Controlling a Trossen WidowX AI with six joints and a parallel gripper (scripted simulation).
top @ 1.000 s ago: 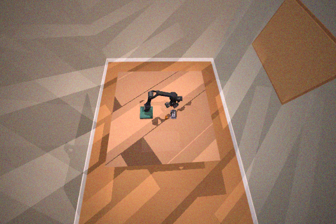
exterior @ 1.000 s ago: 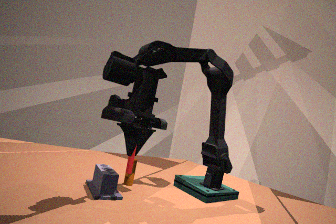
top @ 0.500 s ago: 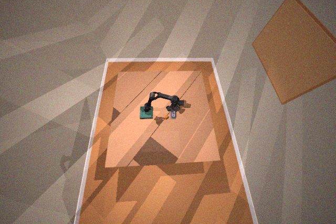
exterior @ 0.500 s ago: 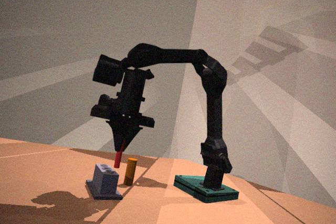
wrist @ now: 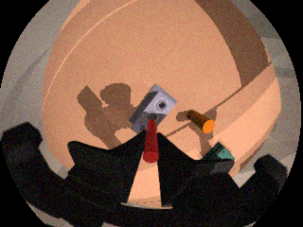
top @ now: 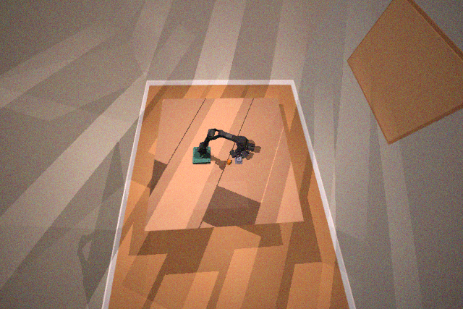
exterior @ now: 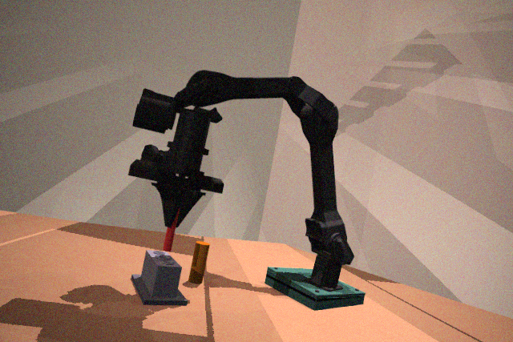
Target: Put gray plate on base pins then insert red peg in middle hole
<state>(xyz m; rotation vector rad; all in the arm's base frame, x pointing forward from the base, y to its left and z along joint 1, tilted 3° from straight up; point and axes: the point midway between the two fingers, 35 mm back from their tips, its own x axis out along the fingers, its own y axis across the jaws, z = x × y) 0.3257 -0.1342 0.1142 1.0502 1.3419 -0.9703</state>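
The gripper point(top: 239, 154) point(exterior: 171, 224) point(wrist: 151, 139) is shut on the red peg point(exterior: 168, 239) point(wrist: 151, 147), which points down and leans a little. The gray plate point(exterior: 163, 278) point(wrist: 169, 101) lies flat on top of the base point(exterior: 165, 301), and together they look like one block on the table. In the wrist view one round hole with a pin shows at the plate's far end. The peg's lower end is close over the plate's middle and seems to be above it. The peg and its shadow hide the middle hole, so whether the tip touches it cannot be told.
An orange cylinder point(top: 228, 161) point(exterior: 199, 262) point(wrist: 207, 126) stands upright close beside the base, on the arm's side. The arm's green mount point(top: 197, 158) point(exterior: 289, 282) point(wrist: 220, 153) is farther that way. A brown panel point(top: 407, 66) is far off at the right in the top view.
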